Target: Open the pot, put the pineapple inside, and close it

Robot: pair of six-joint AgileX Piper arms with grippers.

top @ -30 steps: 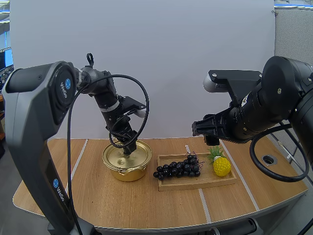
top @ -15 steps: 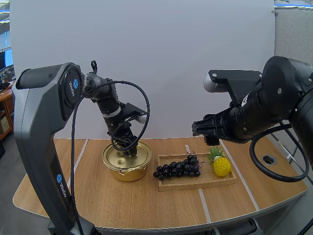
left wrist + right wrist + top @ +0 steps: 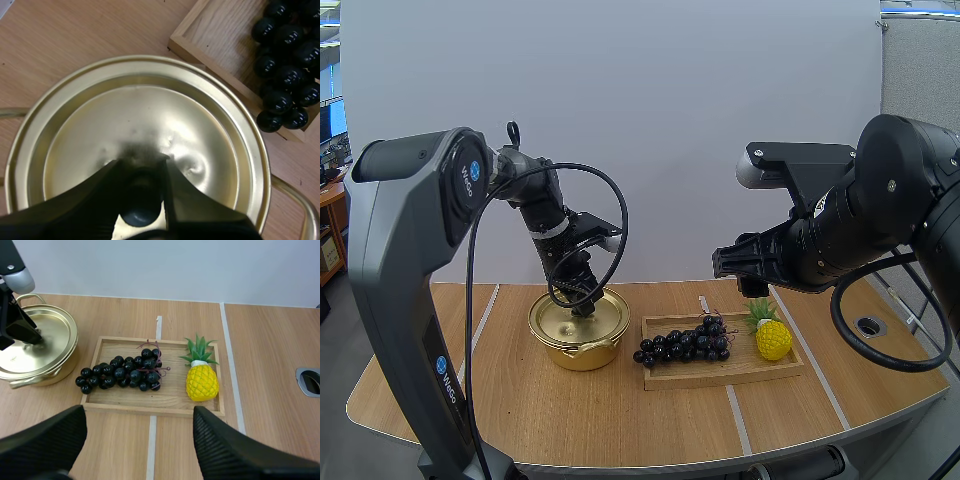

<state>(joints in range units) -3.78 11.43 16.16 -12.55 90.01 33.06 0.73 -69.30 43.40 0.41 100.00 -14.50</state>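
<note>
Left wrist view: the left gripper (image 3: 141, 165) is seen clamped on the dark round knob (image 3: 141, 205) of the gold metal lid (image 3: 150, 115). In the high view this grip is seen too.
Right wrist view: the right gripper (image 3: 139, 412) is held wide open above the near edge of the shallow wooden tray (image 3: 172, 392).
Pot: the gold metal pot (image 3: 582, 345) is covered by its lid, left of the tray.
Tray: a bunch of black grapes (image 3: 122, 374) is laid at the left, and the yellow pineapple (image 3: 202, 382) at the right end.

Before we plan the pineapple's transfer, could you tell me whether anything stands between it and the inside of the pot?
Yes: the lid sits on the pot, its knob pinched by the left tool. The grapes lie on the tray between the pineapple and the pot.
</note>
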